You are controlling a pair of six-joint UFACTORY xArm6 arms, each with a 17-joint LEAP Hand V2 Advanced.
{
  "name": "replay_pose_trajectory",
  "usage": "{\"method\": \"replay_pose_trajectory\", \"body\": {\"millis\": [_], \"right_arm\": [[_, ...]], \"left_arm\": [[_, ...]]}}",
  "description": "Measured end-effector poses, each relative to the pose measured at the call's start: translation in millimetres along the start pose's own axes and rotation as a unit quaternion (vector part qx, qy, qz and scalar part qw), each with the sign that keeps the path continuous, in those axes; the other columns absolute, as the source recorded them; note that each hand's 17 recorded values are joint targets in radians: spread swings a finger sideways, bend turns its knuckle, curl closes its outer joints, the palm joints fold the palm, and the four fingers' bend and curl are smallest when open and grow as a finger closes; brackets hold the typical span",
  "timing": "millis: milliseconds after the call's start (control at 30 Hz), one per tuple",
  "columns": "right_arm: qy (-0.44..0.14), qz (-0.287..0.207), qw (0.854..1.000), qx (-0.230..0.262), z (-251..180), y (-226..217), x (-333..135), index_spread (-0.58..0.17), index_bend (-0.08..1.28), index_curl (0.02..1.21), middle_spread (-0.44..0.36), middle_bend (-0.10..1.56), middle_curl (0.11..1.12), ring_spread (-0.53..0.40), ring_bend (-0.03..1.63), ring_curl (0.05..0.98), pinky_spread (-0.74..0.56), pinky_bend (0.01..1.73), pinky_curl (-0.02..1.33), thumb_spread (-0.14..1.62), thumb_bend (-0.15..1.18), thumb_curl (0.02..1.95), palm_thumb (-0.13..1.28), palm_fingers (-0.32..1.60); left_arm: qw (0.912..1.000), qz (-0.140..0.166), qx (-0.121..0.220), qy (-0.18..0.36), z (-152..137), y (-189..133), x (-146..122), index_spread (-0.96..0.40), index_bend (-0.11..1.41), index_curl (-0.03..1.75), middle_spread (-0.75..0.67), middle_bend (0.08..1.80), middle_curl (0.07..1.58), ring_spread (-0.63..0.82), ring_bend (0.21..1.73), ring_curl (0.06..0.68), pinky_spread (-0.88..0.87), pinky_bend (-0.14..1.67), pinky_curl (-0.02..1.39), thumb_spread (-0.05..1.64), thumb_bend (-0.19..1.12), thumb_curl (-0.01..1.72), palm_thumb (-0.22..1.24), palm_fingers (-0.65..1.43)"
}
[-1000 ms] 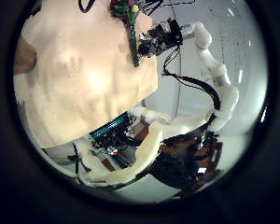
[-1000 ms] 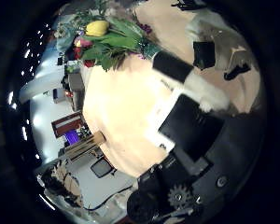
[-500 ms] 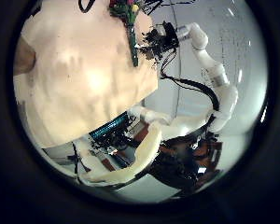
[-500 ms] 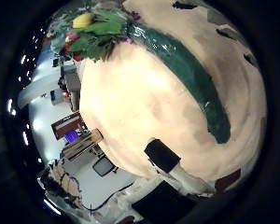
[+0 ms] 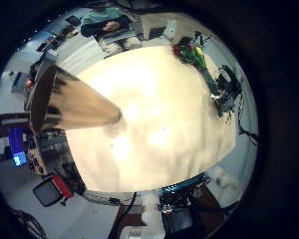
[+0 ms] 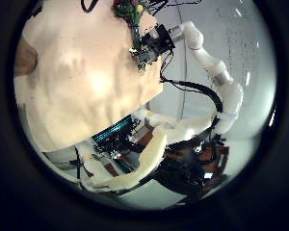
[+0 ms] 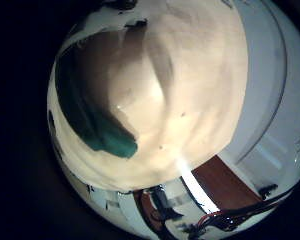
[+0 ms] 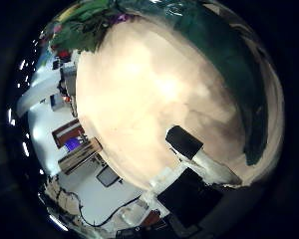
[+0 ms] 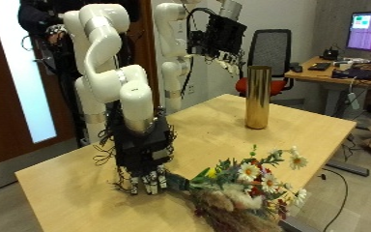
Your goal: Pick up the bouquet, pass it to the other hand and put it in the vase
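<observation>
Wooden table [image 9: 102, 164] w/ two task items. Bouquet [image 9: 250, 188] lies flat along the near edge, flower heads at the near corner and partly overhanging it. Its green-wrapped stem end points back toward the R hand [image 9: 145, 166].

R hand is low over the table, fingers pointing down right at the stem end. Can't tell whether they close on it. In the R thumb-side palm view the green stem [image 8: 231, 62] runs close across the palm, w/ blooms [image 8: 82, 30] at its far end. The R little-finger view also shows the wrap [image 7: 92, 122] close, lying on the tabletop.

Vase [image 9: 256, 97], a tall bronze cylinder, stands upright near the far edge, well apart from the bouquet, w/ bare tabletop between them.

L hand [image 9: 220, 37] hangs high beyond the far edge, above vase height, fingers loosely spread and holding nothing. Its little-finger view looks down on the vase [image 5: 72, 104] and the distant bouquet [image 5: 195, 55].
</observation>
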State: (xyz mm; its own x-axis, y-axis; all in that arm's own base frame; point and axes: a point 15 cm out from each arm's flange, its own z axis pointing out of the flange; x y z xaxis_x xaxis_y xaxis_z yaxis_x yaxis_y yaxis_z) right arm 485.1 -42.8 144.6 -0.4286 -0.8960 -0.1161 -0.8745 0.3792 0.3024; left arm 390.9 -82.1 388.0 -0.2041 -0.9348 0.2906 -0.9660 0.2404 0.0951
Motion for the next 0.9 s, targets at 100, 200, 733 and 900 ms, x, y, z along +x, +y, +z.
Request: {"method": "replay_pose_trajectory", "body": {"millis": [100, 200, 733, 900], "right_arm": [[0.001, 0.0, 1.0, -0.003, 1, 1, 1, -0.022, 0.17, 0.35, 0.176, 0.55, 0.35, 0.075, 0.89, 0.233, 0.14, 0.82, 0.1, 1.02, -0.03, 0.39, 0.59, 0.27], [0.001, 0.0, 1.0, -0.005, 1, 2, 2, -0.034, 0.2, 0.36, 0.163, 0.56, 0.36, 0.064, 0.86, 0.214, 0.13, 0.78, 0.08, 1.02, -0.02, 0.4, 0.62, 0.32], [0.037, -0.026, 0.999, -0.028, 1, 19, 1, -0.332, 0.39, 0.52, -0.194, 0.78, 0.47, -0.29, 0.95, 0.247, -0.41, 0.87, 0.04, 0.88, -0.02, 0.48, 0.84, 1.08], [0.047, -0.037, 0.997, -0.041, 3, 28, -5, -0.391, 0.46, 0.6, -0.239, 0.87, 0.53, -0.333, 1.0, 0.313, -0.57, 1.01, 0.12, 0.81, -0.03, 0.5, 0.86, 1.23]], "left_arm": [[1.0, -0.001, 0.0, -0.001, 0, 0, 0, 0.21, 0.16, 0.29, 0.36, 0.28, 0.33, 0.52, 0.43, 0.23, 0.51, 0.19, 0.29, 1.0, -0.02, 0.28, 0.25, 0.02], [1.0, -0.002, -0.002, 0.0, 1, 1, 0, 0.21, 0.16, 0.29, 0.36, 0.28, 0.33, 0.52, 0.43, 0.229, 0.51, 0.19, 0.29, 1.0, -0.03, 0.28, 0.25, 0.02], [1.0, -0.004, -0.005, 0.0, 0, 5, -1, 0.22, 0.17, 0.3, 0.36, 0.28, 0.33, 0.52, 0.42, 0.229, 0.51, 0.19, 0.29, 1.0, -0.03, 0.29, 0.25, 0.03], [1.0, -0.003, -0.004, 0.0, -1, 5, -1, 0.22, 0.17, 0.3, 0.36, 0.28, 0.33, 0.52, 0.42, 0.228, 0.51, 0.19, 0.29, 1.0, -0.03, 0.29, 0.25, 0.03]]}}
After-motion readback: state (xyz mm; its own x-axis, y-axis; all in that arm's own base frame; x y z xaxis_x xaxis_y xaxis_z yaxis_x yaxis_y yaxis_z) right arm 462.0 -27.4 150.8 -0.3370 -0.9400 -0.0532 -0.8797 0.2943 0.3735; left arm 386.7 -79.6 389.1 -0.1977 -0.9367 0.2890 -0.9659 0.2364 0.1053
